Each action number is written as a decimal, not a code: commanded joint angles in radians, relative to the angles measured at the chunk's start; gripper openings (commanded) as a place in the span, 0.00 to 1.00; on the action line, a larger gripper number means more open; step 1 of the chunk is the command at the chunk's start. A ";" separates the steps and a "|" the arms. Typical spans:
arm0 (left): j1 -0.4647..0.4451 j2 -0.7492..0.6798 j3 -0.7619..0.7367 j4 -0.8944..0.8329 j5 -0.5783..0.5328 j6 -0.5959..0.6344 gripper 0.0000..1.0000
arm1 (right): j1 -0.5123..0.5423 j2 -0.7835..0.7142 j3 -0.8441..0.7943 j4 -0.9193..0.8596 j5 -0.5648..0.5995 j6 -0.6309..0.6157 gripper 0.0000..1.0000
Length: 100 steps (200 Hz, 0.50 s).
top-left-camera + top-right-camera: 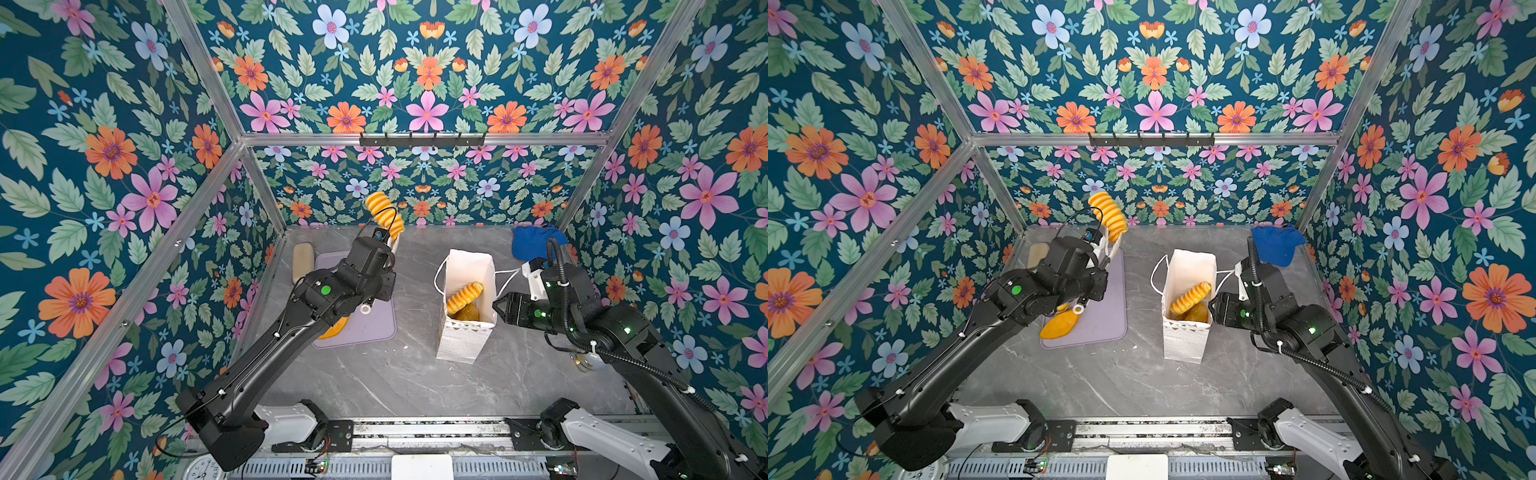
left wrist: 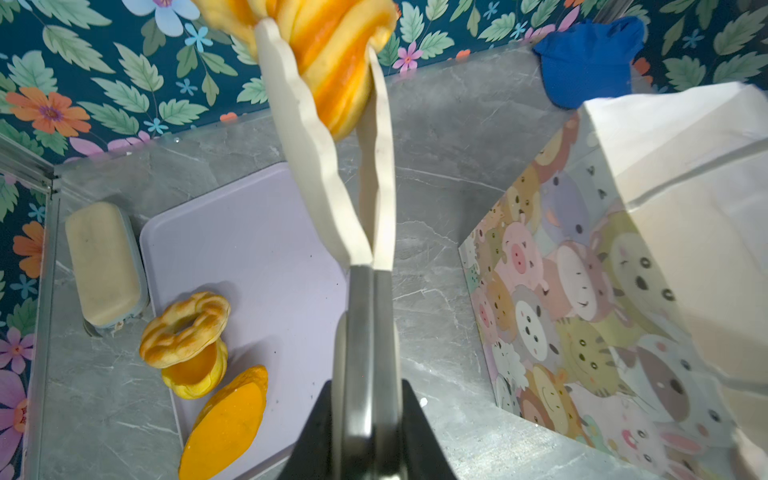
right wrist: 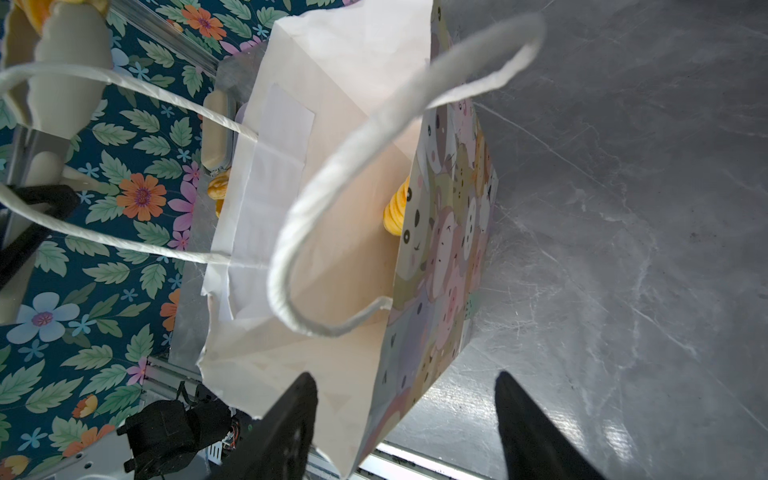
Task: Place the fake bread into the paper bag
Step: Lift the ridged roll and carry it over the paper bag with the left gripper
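Observation:
My left gripper (image 2: 366,384) is shut on the metal handle of cream tongs (image 2: 316,166). The tongs pinch a ridged golden loaf (image 1: 384,210) (image 1: 1108,212) raised above the back of the lilac tray (image 1: 365,328). A ring doughnut (image 2: 185,328), a small tart (image 2: 195,374) and an oval bun (image 2: 226,424) lie on the tray. The paper bag (image 1: 465,345) (image 1: 1185,345) stands open to the right, with a ridged loaf (image 1: 464,297) and a bun (image 1: 467,312) inside. My right gripper (image 3: 405,376) is open, its fingers astride the bag's right wall.
A pale beige bar (image 1: 302,259) lies left of the tray by the wall. A blue cloth cap (image 1: 536,243) sits in the back right corner. The bag's cord handles (image 3: 374,137) loop out on both sides. A hook rail (image 1: 422,139) runs along the back wall.

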 commanded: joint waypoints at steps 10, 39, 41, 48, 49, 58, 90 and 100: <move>-0.036 -0.025 0.033 -0.006 -0.031 0.049 0.00 | 0.000 0.001 0.023 -0.026 0.033 -0.010 0.68; -0.081 -0.012 0.090 -0.046 -0.041 0.055 0.00 | 0.001 0.007 0.056 -0.051 0.055 -0.024 0.70; -0.085 -0.010 0.094 -0.049 -0.043 0.054 0.00 | 0.000 0.009 0.058 -0.053 0.056 -0.026 0.70; -0.099 -0.006 0.111 -0.057 -0.048 0.054 0.00 | 0.000 0.011 0.066 -0.057 0.061 -0.028 0.71; -0.101 -0.005 0.114 -0.058 -0.048 0.054 0.00 | 0.000 0.011 0.067 -0.057 0.062 -0.029 0.71; -0.119 0.001 0.135 -0.066 -0.052 0.057 0.00 | 0.001 0.014 0.073 -0.061 0.067 -0.031 0.73; -0.201 0.041 0.218 -0.098 -0.079 0.062 0.00 | 0.000 0.024 0.088 -0.059 0.073 -0.035 0.74; -0.229 0.057 0.249 -0.111 -0.090 0.064 0.00 | 0.000 0.026 0.088 -0.055 0.073 -0.035 0.74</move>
